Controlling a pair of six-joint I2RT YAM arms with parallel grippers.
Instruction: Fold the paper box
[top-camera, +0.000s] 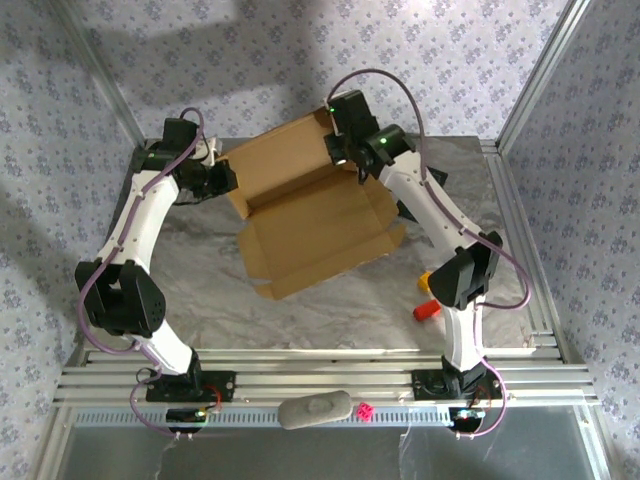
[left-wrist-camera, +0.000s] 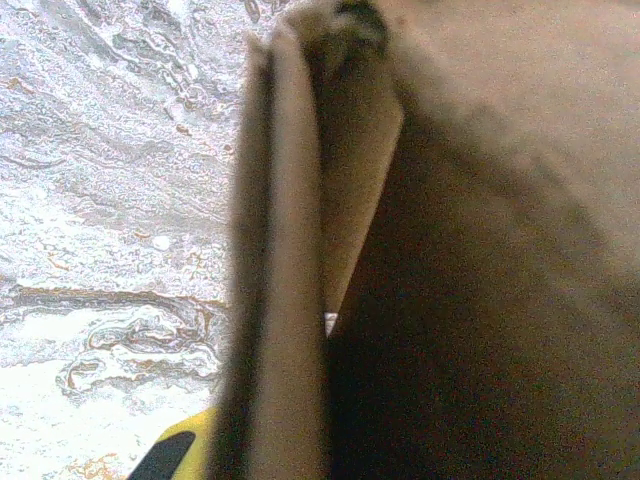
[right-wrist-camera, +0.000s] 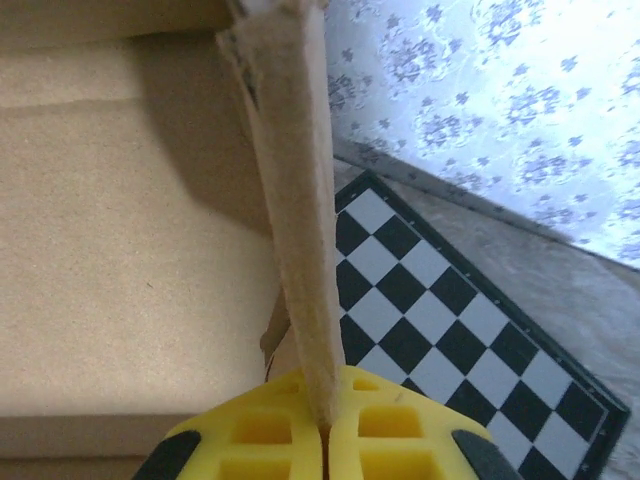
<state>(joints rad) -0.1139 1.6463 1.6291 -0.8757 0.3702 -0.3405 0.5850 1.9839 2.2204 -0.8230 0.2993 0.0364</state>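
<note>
The paper box (top-camera: 310, 215) is a brown cardboard sheet lying half-folded at the back middle of the table, with its rear panel tilted up. My left gripper (top-camera: 222, 180) is at the box's left edge. In the left wrist view a blurred cardboard flap (left-wrist-camera: 285, 300) runs down beside one yellow finger (left-wrist-camera: 185, 447), and the jaws are shut on it. My right gripper (top-camera: 345, 152) is at the raised panel's far right corner. Seen from the right wrist, its yellow fingers (right-wrist-camera: 325, 425) are shut on a thin cardboard flap (right-wrist-camera: 300, 220) standing on edge.
A black-and-white checkered board (right-wrist-camera: 450, 340) lies under the box on the right. An orange piece (top-camera: 428, 310) and a small yellow one (top-camera: 424, 283) lie by the right arm. A grey oblong (top-camera: 315, 410) and a pink die (top-camera: 366, 410) rest on the front rail.
</note>
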